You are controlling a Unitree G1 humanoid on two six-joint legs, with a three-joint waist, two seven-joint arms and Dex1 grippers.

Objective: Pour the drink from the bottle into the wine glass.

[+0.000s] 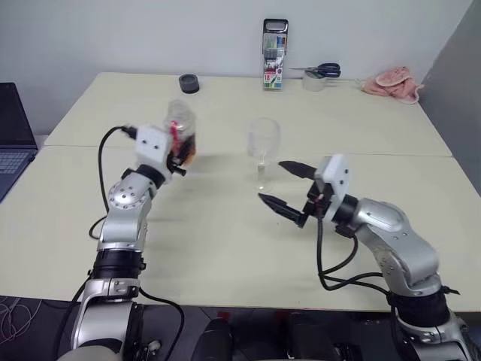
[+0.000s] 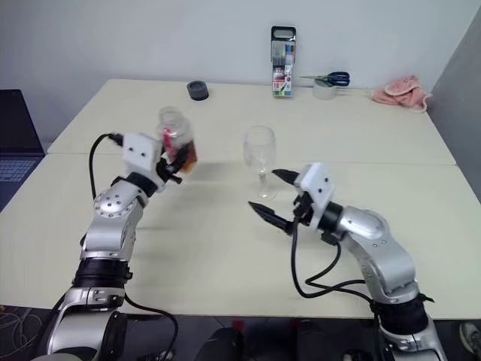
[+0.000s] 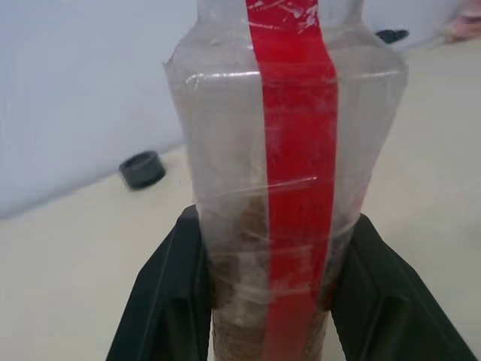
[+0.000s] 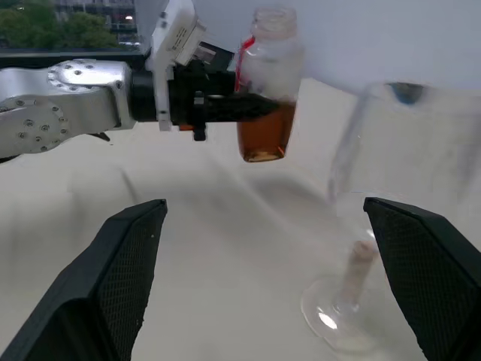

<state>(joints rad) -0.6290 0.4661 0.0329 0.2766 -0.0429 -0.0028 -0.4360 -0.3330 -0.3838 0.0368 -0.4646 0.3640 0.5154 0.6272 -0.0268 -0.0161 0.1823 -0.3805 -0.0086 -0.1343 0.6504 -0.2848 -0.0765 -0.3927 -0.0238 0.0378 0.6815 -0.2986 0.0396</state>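
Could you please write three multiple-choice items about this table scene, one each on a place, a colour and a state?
1. Where does the wine glass stand?
A. on the table between the two arms
B. on the laptop
C. beside the scissors

2. What colour is the stripe on the bottle?
A. blue
B. red
C. green

3. How is the right hand?
A. shut on the wine glass
B. shut on the bottle
C. open, holding nothing

Key: 1 A, the glass stands mid-table with an arm at each side. 2 B, the left wrist view shows a red strip down the bottle, which the left hand grips. 3 C, its fingers stand spread, apart from the glass.
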